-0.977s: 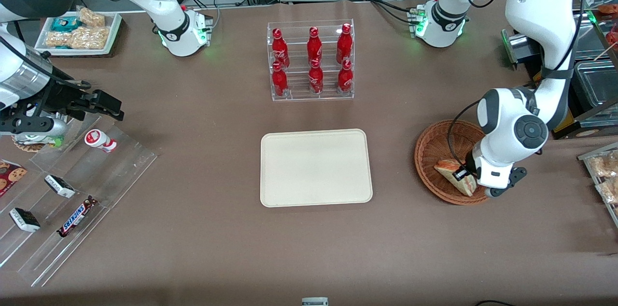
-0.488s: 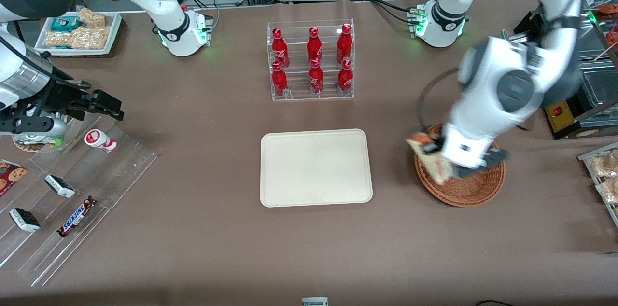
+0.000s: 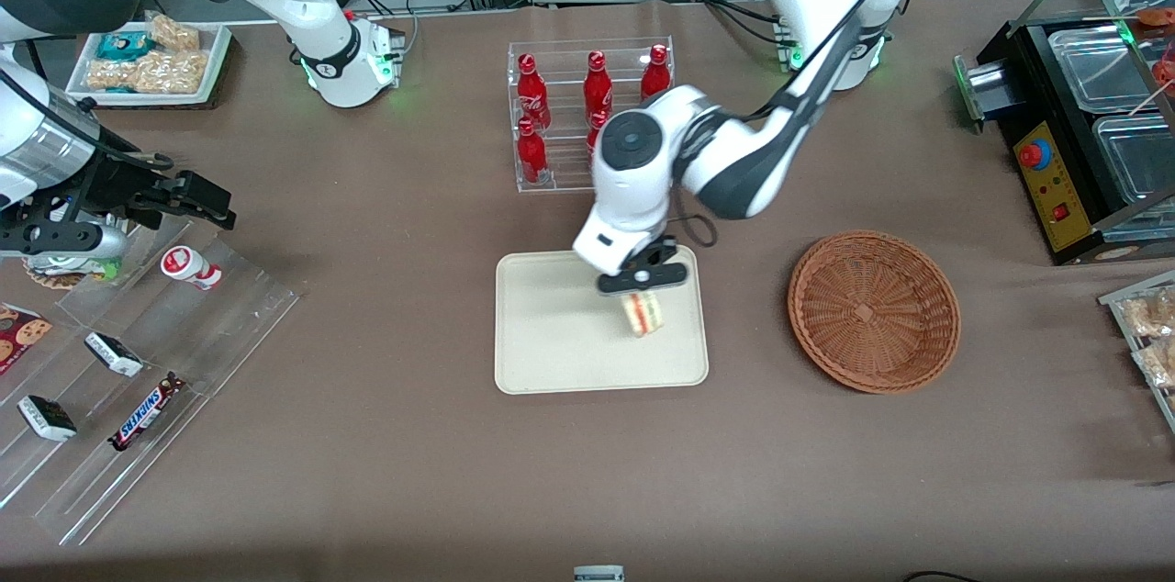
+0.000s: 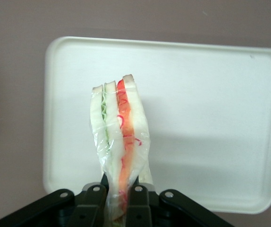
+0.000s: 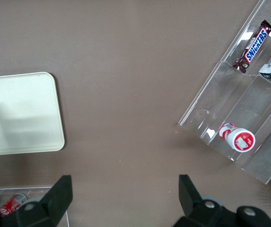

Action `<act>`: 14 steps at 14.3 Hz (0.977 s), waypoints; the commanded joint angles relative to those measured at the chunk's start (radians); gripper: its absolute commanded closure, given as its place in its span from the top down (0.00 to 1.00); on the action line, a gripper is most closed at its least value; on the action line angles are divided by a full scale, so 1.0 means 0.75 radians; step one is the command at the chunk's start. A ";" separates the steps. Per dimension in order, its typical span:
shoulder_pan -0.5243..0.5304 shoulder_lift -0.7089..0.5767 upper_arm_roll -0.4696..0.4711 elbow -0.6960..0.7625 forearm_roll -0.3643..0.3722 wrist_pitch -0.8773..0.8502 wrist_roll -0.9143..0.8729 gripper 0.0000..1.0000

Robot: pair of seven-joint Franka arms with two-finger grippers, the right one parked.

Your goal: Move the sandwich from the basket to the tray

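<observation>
Above tray [image 3: 551, 352], tool [image 3: 641, 281] pinching sandwich [image 3: 642, 313], tip downward.

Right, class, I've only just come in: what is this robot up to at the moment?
The left arm's gripper is shut on the wrapped sandwich and holds it above the cream tray, not yet set down. The wrist view shows the sandwich hanging from the gripper with the tray below. The wicker basket, toward the working arm's end of the table, holds nothing.
</observation>
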 commanded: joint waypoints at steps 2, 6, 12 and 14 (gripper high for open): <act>-0.045 0.146 0.016 0.062 0.111 0.136 0.001 0.07; -0.043 0.161 0.018 0.054 0.150 0.161 -0.001 1.00; 0.114 -0.158 0.016 -0.018 0.067 -0.021 -0.001 1.00; 0.253 -0.350 0.018 -0.069 -0.054 -0.127 0.019 1.00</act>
